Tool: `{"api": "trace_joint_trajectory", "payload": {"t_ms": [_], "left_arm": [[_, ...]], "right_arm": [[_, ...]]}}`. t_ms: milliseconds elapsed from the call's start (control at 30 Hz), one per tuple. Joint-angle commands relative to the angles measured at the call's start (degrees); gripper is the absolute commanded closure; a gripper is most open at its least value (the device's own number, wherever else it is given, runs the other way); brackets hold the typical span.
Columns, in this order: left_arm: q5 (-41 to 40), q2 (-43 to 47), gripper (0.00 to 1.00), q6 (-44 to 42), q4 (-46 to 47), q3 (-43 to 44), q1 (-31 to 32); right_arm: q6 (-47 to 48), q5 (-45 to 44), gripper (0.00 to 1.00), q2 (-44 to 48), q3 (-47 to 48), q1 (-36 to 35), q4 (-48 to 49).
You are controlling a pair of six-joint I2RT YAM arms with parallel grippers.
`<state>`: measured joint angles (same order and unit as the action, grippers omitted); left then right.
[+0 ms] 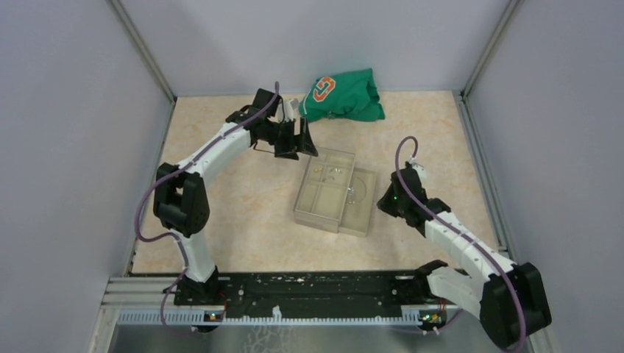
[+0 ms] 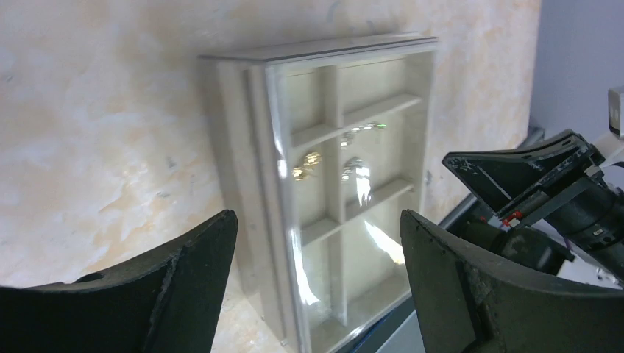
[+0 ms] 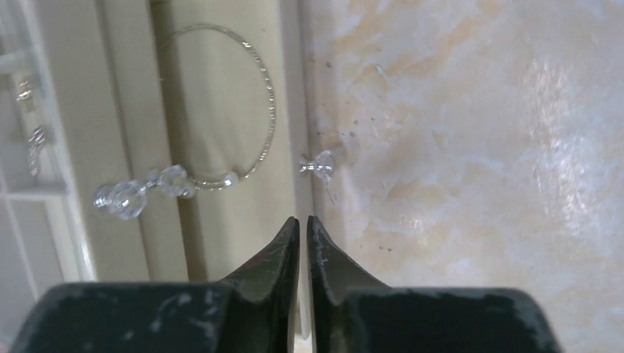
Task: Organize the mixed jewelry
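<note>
The clear compartmented box (image 1: 321, 220) lies mid-table. Small silvery jewelry bits (image 2: 307, 163) rest in its middle cells. A thin wire hoop (image 3: 263, 95) with clear beads (image 3: 140, 195) lies in the box's long section. One small crystal knob is fixed to the box's outer wall. My right gripper (image 3: 303, 219) hovers over that wall just short of the knob, its jaws almost touching with nothing between them. Beyond the box's far left corner, my left gripper (image 1: 298, 151) is held wide open and empty; the box shows between its fingers (image 2: 199, 279).
A green cloth with an orange logo (image 1: 342, 95) lies bunched at the back, just behind the left gripper. Grey walls close in the table on the left, the right and the back. The arm bases' rail (image 1: 309, 290) runs along the near edge.
</note>
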<state>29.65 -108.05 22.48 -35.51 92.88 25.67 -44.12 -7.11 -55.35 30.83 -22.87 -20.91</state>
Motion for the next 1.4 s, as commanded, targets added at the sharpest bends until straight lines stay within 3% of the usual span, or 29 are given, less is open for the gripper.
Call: {"api": "trace_joint_trajectory", "payload": {"t_ms": [0, 300, 567, 767, 900, 1067, 1233, 1367], "left_arm": [[-5.7, 1.8, 0.12, 3.0, -1.0, -6.0, -3.2], [-4.9, -0.1, 0.13, 2.2, 0.3, -12.3, -2.6], [-1.2, -2.7, 0.12, 2.6, 3.1, -11.0, 1.3], [-1.8, -3.7, 0.13, 2.8, 2.6, -9.3, 2.1], [-3.0, -3.4, 0.12, 2.3, 1.7, -9.0, 2.0], [-2.9, -3.7, 0.13, 1.6, 1.3, -8.4, 1.9], [-2.7, -4.5, 0.13, 1.4, 0.7, -7.1, 1.9], [-2.8, -4.5, 0.13, 1.0, 0.1, -6.4, 1.9]], "right_arm": [[-4.8, 1.1, 1.0, -7.0, 3.1, 1.8, -1.4], [-3.1, 5.6, 1.0, -15.9, 3.9, 1.9, 4.7], [0.2, 13.6, 1.0, -21.2, 7.0, -3.1, 15.0], [2.5, 14.0, 1.0, -19.7, 8.7, -4.4, 13.6], [6.2, 10.3, 1.0, -14.4, 6.6, -2.1, 7.8], [7.8, 10.4, 1.0, -8.9, 3.2, 3.8, 7.3], [6.0, 11.1, 1.0, -13.5, 4.7, 7.7, 6.8], [4.4, 11.2, 0.92, -16.5, 6.3, 8.6, 7.8]]}}
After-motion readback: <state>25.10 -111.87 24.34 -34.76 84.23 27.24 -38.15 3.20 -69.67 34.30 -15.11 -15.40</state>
